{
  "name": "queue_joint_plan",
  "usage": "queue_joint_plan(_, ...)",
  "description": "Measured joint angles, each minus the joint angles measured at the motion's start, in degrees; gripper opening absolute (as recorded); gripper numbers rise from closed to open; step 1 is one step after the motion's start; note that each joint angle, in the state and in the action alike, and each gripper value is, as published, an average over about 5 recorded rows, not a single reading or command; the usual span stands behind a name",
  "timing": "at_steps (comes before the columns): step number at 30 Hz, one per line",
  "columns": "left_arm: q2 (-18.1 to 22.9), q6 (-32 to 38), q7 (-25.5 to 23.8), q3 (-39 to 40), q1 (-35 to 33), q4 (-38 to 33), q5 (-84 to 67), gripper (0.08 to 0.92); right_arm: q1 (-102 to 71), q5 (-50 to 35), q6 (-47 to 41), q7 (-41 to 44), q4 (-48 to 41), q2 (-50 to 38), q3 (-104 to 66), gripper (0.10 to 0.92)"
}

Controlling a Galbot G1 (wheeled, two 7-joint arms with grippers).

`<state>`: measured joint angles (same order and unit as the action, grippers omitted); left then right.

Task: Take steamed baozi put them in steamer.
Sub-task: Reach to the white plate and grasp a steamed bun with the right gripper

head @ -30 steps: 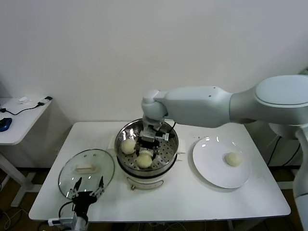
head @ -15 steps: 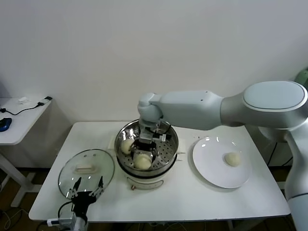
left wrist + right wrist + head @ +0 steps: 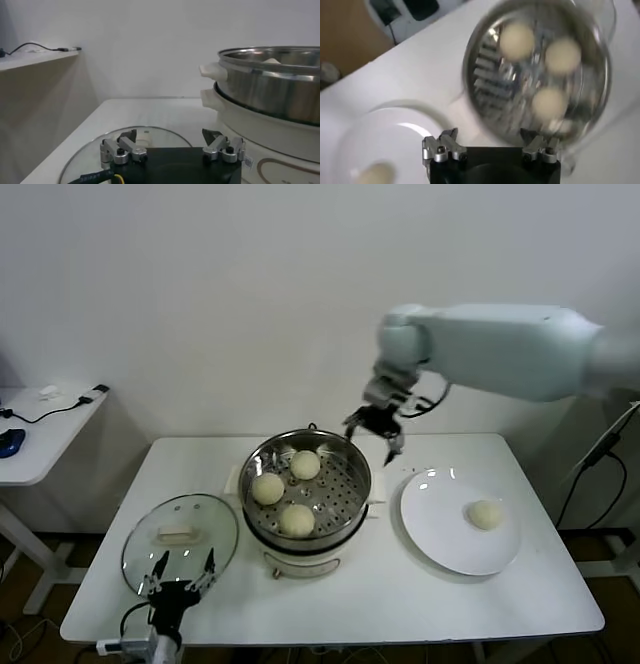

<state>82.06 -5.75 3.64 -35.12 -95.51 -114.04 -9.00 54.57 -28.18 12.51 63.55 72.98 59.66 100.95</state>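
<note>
The steamer (image 3: pixel 340 514) stands mid-table with three steamed baozi on its perforated tray: one at the back (image 3: pixel 305 465), one at the left (image 3: pixel 267 488), one at the front (image 3: pixel 297 519). A further baozi (image 3: pixel 485 514) lies on the white plate (image 3: pixel 440 534) to the right. My right gripper (image 3: pixel 370 439) hangs open and empty above the steamer's back right rim. In the right wrist view the right gripper (image 3: pixel 488 135) looks down on the steamer (image 3: pixel 480 90) and the three baozi (image 3: pixel 517 41) in it. My left gripper (image 3: pixel 181 569) is parked open over the glass lid (image 3: pixel 180 529).
The glass lid (image 3: pixel 95 150) lies flat at the table's front left, under the left gripper (image 3: pixel 170 134), with the steamer's wall (image 3: pixel 270 90) beside it. A side table (image 3: pixel 40 424) with cables stands at the far left. Bare tabletop lies in front of the plate.
The right gripper let go of a baozi at the front of the steamer, opened, rose out of the pot and swung right. The left arm stayed still.
</note>
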Motion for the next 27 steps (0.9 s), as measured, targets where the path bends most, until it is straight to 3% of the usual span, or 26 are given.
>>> queue_joint_plan(12, 0.81, 0.01, -0.28, -0.04, 0.05, 0.72, 0.39, 0.823, -10.88, 5.8, -13.47, -2.4, -2.59, -18.33, -3.54, 0.823)
queue_joint_plan(27, 1.32, -0.05, -0.36, -0.17, -0.21, 1.64, 1.05, 0.823, -32.89, 16.01, -18.15, -4.68, -14.4, -20.22, -20.49, 0.823)
